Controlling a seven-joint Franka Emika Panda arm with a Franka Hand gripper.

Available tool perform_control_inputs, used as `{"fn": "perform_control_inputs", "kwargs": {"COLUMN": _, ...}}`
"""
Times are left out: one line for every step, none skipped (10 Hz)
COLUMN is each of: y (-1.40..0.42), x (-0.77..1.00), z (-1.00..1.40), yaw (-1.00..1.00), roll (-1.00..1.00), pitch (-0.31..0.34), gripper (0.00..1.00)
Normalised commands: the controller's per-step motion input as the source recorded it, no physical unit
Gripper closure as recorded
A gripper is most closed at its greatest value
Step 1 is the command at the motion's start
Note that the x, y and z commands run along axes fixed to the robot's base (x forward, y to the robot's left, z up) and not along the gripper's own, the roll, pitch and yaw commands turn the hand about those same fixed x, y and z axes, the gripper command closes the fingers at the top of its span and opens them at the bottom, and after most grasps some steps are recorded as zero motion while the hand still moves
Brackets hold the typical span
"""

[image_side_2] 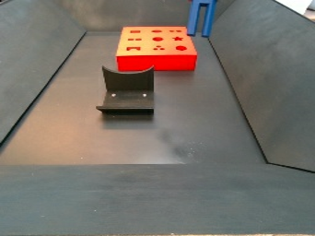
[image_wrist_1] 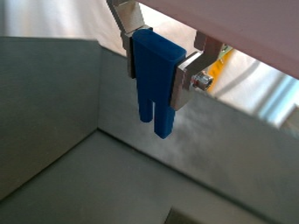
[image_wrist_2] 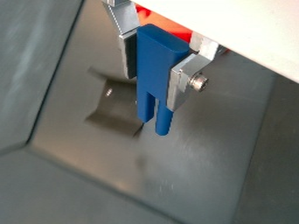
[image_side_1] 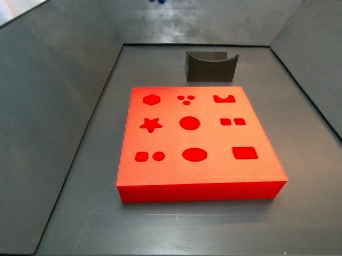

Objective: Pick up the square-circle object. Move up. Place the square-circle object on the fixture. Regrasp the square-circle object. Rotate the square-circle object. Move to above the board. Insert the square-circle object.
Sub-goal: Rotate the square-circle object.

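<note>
I have the tool [image_wrist_1: 162, 63] closed on the blue block [image_wrist_1: 153, 83], its flat silver fingers [image_wrist_1: 187, 83] clamped on the block's two narrow sides near the upper end, so the two short prongs hang free and point down at the grey floor in both wrist views. In a side view the block [image_side_2: 201, 17] shows at the top edge, high in the air above the far end of the enclosure, beyond the red board [image_side_2: 155, 48], so I judge it lifted and on its way to the fixture [image_side_2: 127, 89]. My main worry is the grip: the fingers hold only the upper part, and a long free end could swing or creep downward if I move sharply, which would spoil the angle I need at the notch. The next worry is the placement itself; the fixture stands well away from the tool, nearer the camera in that side view, and if I come in low or off-centre the prongs could catch the bracket's wall and twist the block in the pads. As to what holds what: the fixture's notch [image_side_1: 211, 57] is empty, and every shaped hole in the board [image_side_1: 194, 140], from the circles and star to the squares and oval, is open, with nothing seated in any of them.
</note>
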Motion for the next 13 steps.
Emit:
{"fn": "perform_control_inputs", "kwargs": {"y": 0.01, "x": 0.01, "z": 0.01, "yaw": -1.0, "roll": -0.92, "pitch": 0.272, "gripper": 1.0}}
{"fn": "perform_control_inputs", "kwargs": {"y": 0.01, "x": -0.02, "z": 0.03, "yaw": -1.0, "roll": -0.92, "pitch": 0.343, "gripper": 1.0}}
{"fn": "perform_control_inputs", "kwargs": {"y": 0.02, "x": -0.02, "z": 0.03, "yaw": -1.0, "roll": -0.93, "pitch": 0.397, "gripper": 1.0}}
{"fn": "perform_control_inputs", "kwargs": {"y": 0.02, "x": -0.01, "z": 0.03, "yaw": -1.0, "roll": -0.95, "pitch": 0.437, "gripper": 1.0}}
{"fn": "perform_control_inputs", "kwargs": {"y": 0.02, "x": 0.01, "z": 0.03, "yaw": -1.0, "roll": -0.99, "pitch": 0.521, "gripper": 1.0}}
{"fn": "perform_control_inputs", "kwargs": {"y": 0.03, "x": 0.02, "z": 0.03, "yaw": -0.86, "roll": -0.89, "pitch": 0.536, "gripper": 1.0}}
{"fn": "perform_control_inputs", "kwargs": {"y": 0.02, "x": 0.05, "z": 0.04, "yaw": -0.5, "roll": -0.56, "pitch": 0.44, "gripper": 1.0}}
{"fn": "perform_control_inputs", "kwargs": {"y": 0.01, "x": 0.08, "z": 0.01, "yaw": -0.3, "roll": -0.37, "pitch": 0.345, "gripper": 1.0}}
{"fn": "perform_control_inputs", "kwargs": {"y": 0.01, "x": 0.07, "z": 0.0, "yaw": -0.14, "roll": -0.22, "pitch": 0.219, "gripper": 1.0}}
{"fn": "perform_control_inputs", "kwargs": {"y": 0.01, "x": 0.03, "z": 0.0, "yaw": -1.0, "roll": -0.03, "pitch": 0.028, "gripper": 1.0}}
{"fn": "perform_control_inputs", "kwargs": {"y": 0.01, "x": 0.01, "z": 0.0, "yaw": -1.0, "roll": -0.02, "pitch": 0.017, "gripper": 1.0}}
{"fn": "perform_control_inputs", "kwargs": {"y": 0.01, "x": 0.0, "z": 0.0, "yaw": -1.0, "roll": -0.03, "pitch": 0.018, "gripper": 1.0}}
{"fn": "perform_control_inputs", "kwargs": {"y": 0.01, "x": 0.0, "z": 0.0, "yaw": -1.0, "roll": -0.03, "pitch": 0.019, "gripper": 1.0}}
